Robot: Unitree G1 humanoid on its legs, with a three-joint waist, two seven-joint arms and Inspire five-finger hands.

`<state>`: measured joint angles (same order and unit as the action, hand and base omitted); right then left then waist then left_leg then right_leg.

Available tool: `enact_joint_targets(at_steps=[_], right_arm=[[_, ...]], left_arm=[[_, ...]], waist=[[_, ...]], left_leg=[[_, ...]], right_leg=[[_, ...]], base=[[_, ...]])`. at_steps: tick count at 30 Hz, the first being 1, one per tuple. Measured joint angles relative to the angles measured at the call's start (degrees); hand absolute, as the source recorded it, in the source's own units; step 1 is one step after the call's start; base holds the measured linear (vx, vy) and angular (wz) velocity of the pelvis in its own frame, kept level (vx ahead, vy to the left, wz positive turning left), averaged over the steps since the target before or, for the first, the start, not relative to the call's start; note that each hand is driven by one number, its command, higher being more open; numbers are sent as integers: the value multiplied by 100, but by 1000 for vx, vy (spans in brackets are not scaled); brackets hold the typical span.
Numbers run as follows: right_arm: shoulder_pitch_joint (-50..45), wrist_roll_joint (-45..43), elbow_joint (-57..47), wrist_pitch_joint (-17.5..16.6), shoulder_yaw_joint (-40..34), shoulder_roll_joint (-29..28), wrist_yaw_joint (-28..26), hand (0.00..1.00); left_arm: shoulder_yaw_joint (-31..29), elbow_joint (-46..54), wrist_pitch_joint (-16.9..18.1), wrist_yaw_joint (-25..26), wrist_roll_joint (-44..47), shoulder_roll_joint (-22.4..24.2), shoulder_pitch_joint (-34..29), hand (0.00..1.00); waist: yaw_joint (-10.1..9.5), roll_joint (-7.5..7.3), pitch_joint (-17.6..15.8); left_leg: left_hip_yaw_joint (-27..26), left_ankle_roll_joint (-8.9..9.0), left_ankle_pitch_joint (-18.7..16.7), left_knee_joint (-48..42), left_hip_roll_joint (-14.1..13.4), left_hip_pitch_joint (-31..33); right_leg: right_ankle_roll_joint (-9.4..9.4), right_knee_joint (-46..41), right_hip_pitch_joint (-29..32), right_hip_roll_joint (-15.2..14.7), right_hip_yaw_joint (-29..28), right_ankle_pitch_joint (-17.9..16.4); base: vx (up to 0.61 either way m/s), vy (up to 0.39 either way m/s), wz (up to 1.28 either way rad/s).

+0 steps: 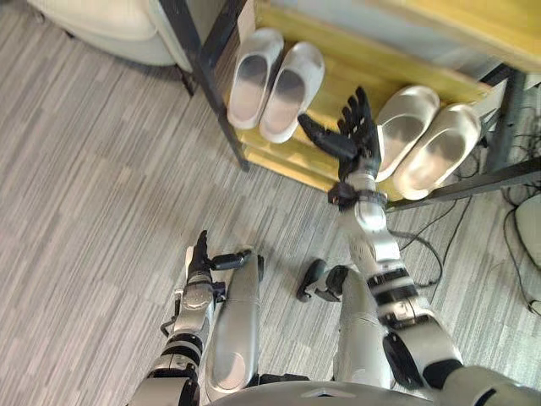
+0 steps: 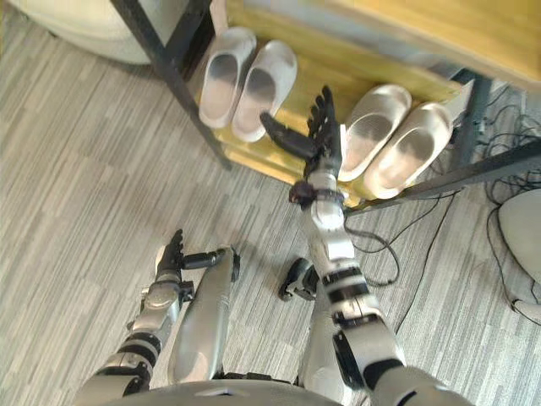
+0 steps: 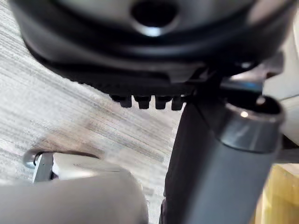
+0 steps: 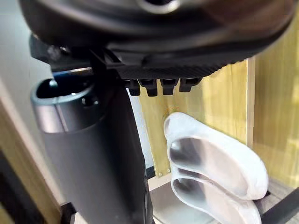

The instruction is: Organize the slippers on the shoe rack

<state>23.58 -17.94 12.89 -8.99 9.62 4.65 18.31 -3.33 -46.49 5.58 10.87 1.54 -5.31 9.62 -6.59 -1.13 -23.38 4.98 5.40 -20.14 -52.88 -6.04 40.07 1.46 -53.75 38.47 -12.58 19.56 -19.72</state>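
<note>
Two pairs of white slippers rest on the low wooden shelf of the shoe rack. The left pair lies side by side near the black upright; it also appears past my right hand as the white slippers. The right pair lies at the shelf's right end, tilted toward the front edge. My right hand is open with straight fingers, raised over the shelf between the two pairs and touching neither. My left hand hangs low over the floor, fingers straight, holding nothing.
The rack's black metal upright slants down to the floor at the left; another black bar runs along the right front. A pale cushioned seat sits at the upper left. Loose cables lie on the striped grey floor at right.
</note>
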Motion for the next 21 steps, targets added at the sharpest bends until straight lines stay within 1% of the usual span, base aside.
enact_joint_targets(at_steps=[1, 2, 3, 4, 5, 7, 8, 10, 11, 12, 14, 17, 19, 20, 21], right_arm=[[-362, 261, -200, 3, 135, 16, -35, 100], [-528, 372, -270, 2, 187, 30, -55, 100], [-769, 563, -330, 2, 288, 63, -95, 100], [-1055, 883, -336, 6, 387, 119, -205, 100], [-1289, 1060, -322, 7, 514, 232, -302, 100], [-1568, 1368, -282, 26, 564, 331, -460, 100], [-1811, 1632, -159, 45, 626, 437, -604, 100], [-2006, 1791, -52, 84, 610, 462, -712, 100], [-2358, 1857, 94, 138, 601, 529, -856, 100], [-2447, 1869, 126, 138, 590, 546, -897, 100], [-2838, 1911, 388, 150, 504, 640, -1139, 100], [-3065, 1911, 669, 161, 474, 710, -1306, 100], [-3236, 1959, 1181, 215, 305, 684, -1476, 100], [-3240, 1964, 1230, 223, 288, 678, -1486, 100], [-3242, 2012, 1488, 254, 226, 652, -1510, 100]], left_arm=[[92, -54, -3, -19, -11, 8, -146, 100], [150, -117, -4, -35, -13, 13, -192, 100], [268, -238, -8, -53, -34, 12, -241, 100], [481, -423, -30, -125, -197, -45, -257, 100], [684, -560, -52, -140, -272, -71, -257, 100], [883, -691, -75, -165, -353, -98, -265, 100], [1066, -760, -78, -206, -444, -87, -351, 100], [1185, -786, -87, -264, -462, -80, -449, 100], [1293, -792, -110, -294, -477, -54, -619, 100], [1326, -795, -112, -297, -497, -56, -650, 100], [1368, -812, -112, -358, -601, -50, -806, 100], [1370, -837, -112, -386, -659, -57, -896, 100], [1379, -876, -111, -413, -662, -55, -954, 100], [1383, -877, -111, -417, -662, -55, -962, 100], [1392, -876, -109, -456, -662, -57, -1011, 100]], waist=[[88, -42, 82], [128, -70, 151], [181, -107, 283], [230, -140, 423], [265, -152, 495], [308, -175, 567], [393, -170, 642], [444, -148, 733], [526, -96, 872], [539, -80, 907], [548, 28, 1101], [566, 140, 1215], [601, 275, 1318], [603, 287, 1326], [619, 317, 1351]], left_leg=[[-90, -10, 101, 356, -16, -307], [-134, -31, 159, 527, -18, -437], [-192, -33, 241, 791, -20, -608], [-273, -48, 371, 1186, -37, -894], [-340, -66, 498, 1561, -46, -1191], [-431, -80, 679, 2064, -29, -1561], [-493, -87, 882, 2593, 0, -1973], [-564, -98, 996, 2933, 3, -2232], [-641, -107, 1146, 3415, 24, -2649], [-652, -107, 1179, 3517, 31, -2731], [-773, -120, 1339, 4007, 46, -3138], [-860, -124, 1474, 4371, 68, -3437], [-910, -143, 1603, 4679, 110, -3712], [-913, -142, 1606, 4695, 113, -3731], [-923, -141, 1624, 4758, 127, -3825]], right_leg=[[-14, 345, -261, 56, -16, 131], [-34, 506, -361, 80, -30, 189], [-56, 743, -487, 117, -52, 281], [-61, 1122, -722, 199, -77, 446], [-87, 1493, -980, 271, -94, 593], [-122, 1939, -1282, 323, -109, 768], [-168, 2423, -1627, 391, -123, 968], [-210, 2759, -1853, 444, -131, 1096], [-281, 3214, -2223, 504, -152, 1264], [-295, 3311, -2295, 512, -153, 1297], [-367, 3814, -2649, 597, -223, 1524], [-413, 4251, -2939, 653, -263, 1725], [-433, 4730, -3272, 702, -289, 1975], [-432, 4762, -3292, 706, -291, 1994], [-441, 4931, -3418, 728, -311, 2082]], base=[[56, 34, -16], [79, 42, -17], [115, 47, -17], [166, 51, -22], [166, 49, -18], [135, 38, -12], [137, 49, -12], [136, 64, -12], [136, 69, -12], [168, 77, -12], [129, 55, -19], [68, 41, -14], [26, 42, -9], [-5, 24, -5], [-16, 25, -7]])
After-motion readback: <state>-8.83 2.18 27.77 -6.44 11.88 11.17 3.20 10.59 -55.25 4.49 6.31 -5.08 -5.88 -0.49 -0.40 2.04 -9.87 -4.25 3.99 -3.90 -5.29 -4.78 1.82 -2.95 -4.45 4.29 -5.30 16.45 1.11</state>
